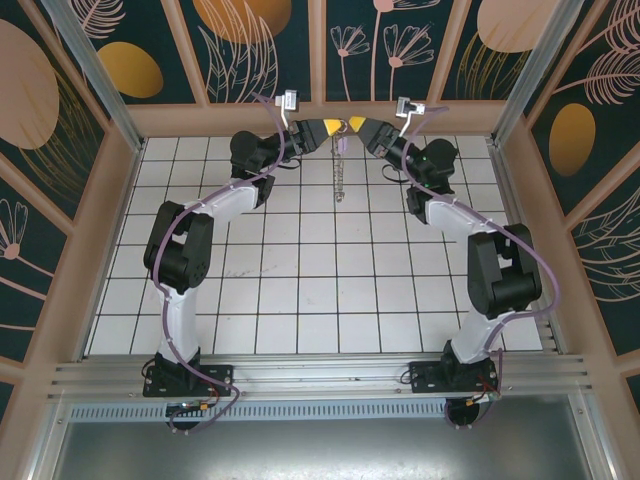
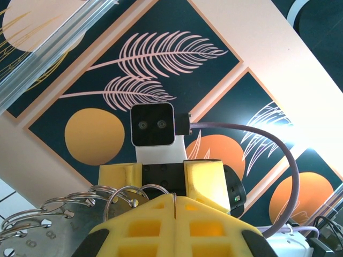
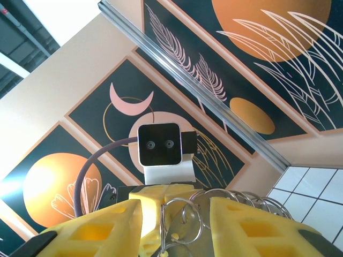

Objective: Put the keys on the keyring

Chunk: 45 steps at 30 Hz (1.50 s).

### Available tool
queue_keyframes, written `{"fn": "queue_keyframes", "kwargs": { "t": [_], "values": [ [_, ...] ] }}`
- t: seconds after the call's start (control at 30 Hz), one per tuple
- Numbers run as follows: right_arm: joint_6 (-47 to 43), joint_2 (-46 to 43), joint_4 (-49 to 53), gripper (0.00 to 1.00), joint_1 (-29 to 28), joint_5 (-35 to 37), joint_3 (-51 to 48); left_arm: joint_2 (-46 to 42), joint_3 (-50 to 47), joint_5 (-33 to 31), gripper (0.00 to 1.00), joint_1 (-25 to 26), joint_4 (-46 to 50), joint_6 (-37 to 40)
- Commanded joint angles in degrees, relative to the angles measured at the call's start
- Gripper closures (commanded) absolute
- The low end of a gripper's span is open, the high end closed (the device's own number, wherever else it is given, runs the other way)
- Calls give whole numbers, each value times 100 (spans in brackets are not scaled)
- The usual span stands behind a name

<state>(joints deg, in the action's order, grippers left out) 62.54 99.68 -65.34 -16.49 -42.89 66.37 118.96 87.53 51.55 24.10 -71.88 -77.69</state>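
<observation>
**Dangling the keyring aloft between two claws**

Dangling the keyring [image 1: 340, 165] in the air over the far end of the table [image 1: 300, 290], right where the left claw [image 1: 335, 128] is meeting the right claw [image 1: 356, 127]. Clenching the left claw fully, fingers pressing flat together, with the wire rings [image 2: 80, 206] bunching just beside its tips. Judging from that, pinching the thin hoop there. Spreading the right claw part-way and straddling a cluster of those rings in the gap, without being able to tell whether it is squeezing or merely surrounding them. Noting a flat grey metal piece [image 2: 51, 233] among the rings in the left wrist view, possibly a key, but too cropped for certainty.

Judging the keyring as light and stiff in the wire, yet loose as a whole: swinging freely and slipping easily off smooth pads. Favouring a hold on bare hoop wire between two small rings rather than on the loose fringe. Expecting little risk of breakage, more of twisting or sliding out.

Appearing in the top view as a narrow streak, edge-on, running straight from the claws toward the arm bases. Reading that as hanging plumb, with the long axis vertical, the upper end at the claws and the lower end pointing down at the table, seemingly clear of it.
</observation>
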Motion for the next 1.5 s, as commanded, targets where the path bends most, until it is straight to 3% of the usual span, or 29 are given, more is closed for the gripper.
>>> {"fn": "queue_keyframes", "kwargs": {
  "t": [0.0,0.5,0.77,1.07,1.23,1.37,1.47],
  "values": [
    [65,79,-336,62,-88,-17,230,77,39,-115,100,25,-437,-77],
    [50,175,-287,73,-163,-127,258,143,65,-113,100,32,-477,-97],
    [-7,196,-200,73,-202,-194,302,189,83,-116,100,28,-485,-99],
    [-40,182,-242,66,-225,-246,254,213,96,-118,100,32,-486,-106],
    [-63,173,-216,81,-227,-251,235,216,93,-119,100,25,-486,-106],
    [-91,165,-202,100,-215,-281,201,207,98,-122,100,27,-490,-99],
    [-197,118,-96,100,-157,-354,183,215,151,-56,100,25,-474,-100]
  ]
}}
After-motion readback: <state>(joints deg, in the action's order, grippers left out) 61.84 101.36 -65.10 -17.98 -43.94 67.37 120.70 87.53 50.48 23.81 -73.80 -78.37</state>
